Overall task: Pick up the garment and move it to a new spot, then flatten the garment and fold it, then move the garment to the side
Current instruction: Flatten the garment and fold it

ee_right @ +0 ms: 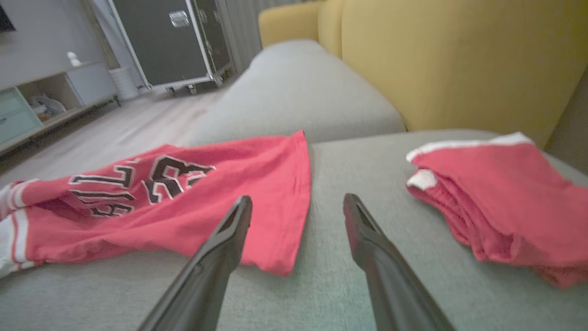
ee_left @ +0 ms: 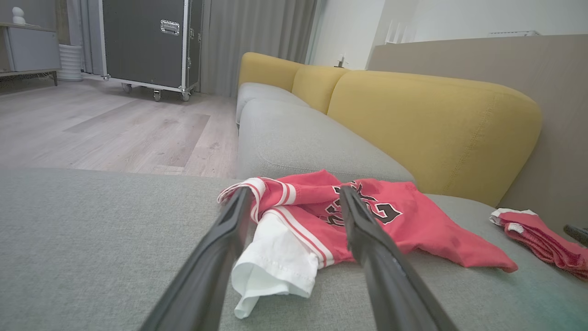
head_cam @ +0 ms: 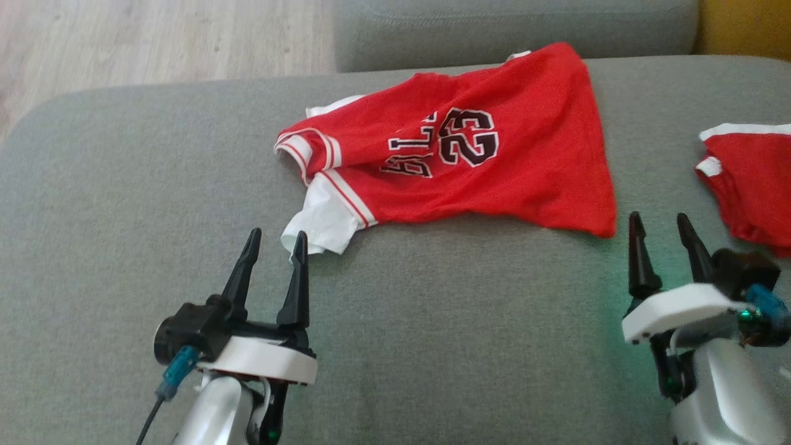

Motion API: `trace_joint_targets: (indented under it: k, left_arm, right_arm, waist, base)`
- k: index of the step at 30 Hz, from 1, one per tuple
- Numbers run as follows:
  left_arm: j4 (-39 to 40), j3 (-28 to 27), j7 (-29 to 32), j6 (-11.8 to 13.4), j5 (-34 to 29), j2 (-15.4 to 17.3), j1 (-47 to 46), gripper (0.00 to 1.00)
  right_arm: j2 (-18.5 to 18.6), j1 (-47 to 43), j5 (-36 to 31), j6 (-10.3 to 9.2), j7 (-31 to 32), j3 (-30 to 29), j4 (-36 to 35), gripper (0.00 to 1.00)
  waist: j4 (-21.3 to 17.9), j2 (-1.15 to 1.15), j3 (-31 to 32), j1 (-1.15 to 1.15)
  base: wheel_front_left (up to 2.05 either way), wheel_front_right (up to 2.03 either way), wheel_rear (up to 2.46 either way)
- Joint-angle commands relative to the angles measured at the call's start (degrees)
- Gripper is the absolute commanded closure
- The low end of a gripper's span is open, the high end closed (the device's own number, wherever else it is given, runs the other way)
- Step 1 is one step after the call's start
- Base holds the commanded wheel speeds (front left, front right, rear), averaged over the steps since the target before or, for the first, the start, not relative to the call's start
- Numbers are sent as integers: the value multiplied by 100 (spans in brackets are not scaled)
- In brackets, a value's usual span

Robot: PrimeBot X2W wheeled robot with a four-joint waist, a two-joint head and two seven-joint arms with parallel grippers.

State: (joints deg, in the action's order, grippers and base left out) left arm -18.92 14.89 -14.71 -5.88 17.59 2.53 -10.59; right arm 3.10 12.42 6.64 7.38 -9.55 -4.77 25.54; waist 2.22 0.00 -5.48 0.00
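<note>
Both claws are wide apart rn, nothing clamped in either one. They sit low over the grey fabric sofa seat (head_cam: 154,185), fingers pointing toward the clothes.

The red jersey (head_cam: 494,173), soft cloth w/ white trim and a black 23 print, lies spread but rumpled on the seat, ahead of both claws and roughly between them. It's wrinkly, def not flat. Number side is up, the print reads sideways from the head cam.

The left claw (head_cam: 277,236) is right at the jersey's white sleeve (head_cam: 321,219). That sleeve sticks out from under the striped red edge and hangs toward the claw. From the wrist cam it sits just ahead, between the two dark fingers and a bit closer to the claw's left finger. The right fingertip looks super close to the white cloth in the head cam, can't tell if it's actually touching tbh.

The right claw (head_cam: 658,217) is near the jersey's bottom hem corner, which lies just to the left of its left finger, apart from it.

Just to the right of that claw there's a second red garment w/ white edging (head_cam: 751,185), bunched or folded in layers on the same seat, apart from the jersey.

Beyond the claws: yellow back cushions (ee_left: 432,128), pale wood floor (ee_left: 115,128) and a black wheeled case w/ metal edges (ee_left: 147,41) way further off.
</note>
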Motion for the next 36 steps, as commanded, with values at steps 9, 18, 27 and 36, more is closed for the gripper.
trace_joint_targets:
  k: [9,18,27,36]
  left_arm:
    - [120,123,-29,7,37,35,-476,0]
    - [49,188,-29,37,14,35,-557,0]
    - [10,89,-29,54,6,35,-415,0]
    - [-3,3,-29,44,-26,35,-285,0]
  right_arm:
    - [-21,1101,207,11,816,-325,1372,0]
    - [-22,1528,112,11,873,-404,2406,100]
    - [285,1396,-496,11,398,-1139,2448,100]
    - [255,1148,-1163,11,447,-1866,2209,0]
  waist:
    - [406,0,-338,0]
    - [611,0,-384,0]
    - [419,0,-110,0]
    - [134,0,163,0]
  base:
    - [0,0,0]
    - [0,0,0]
    - [0,0,0]
    - [0,0,0]
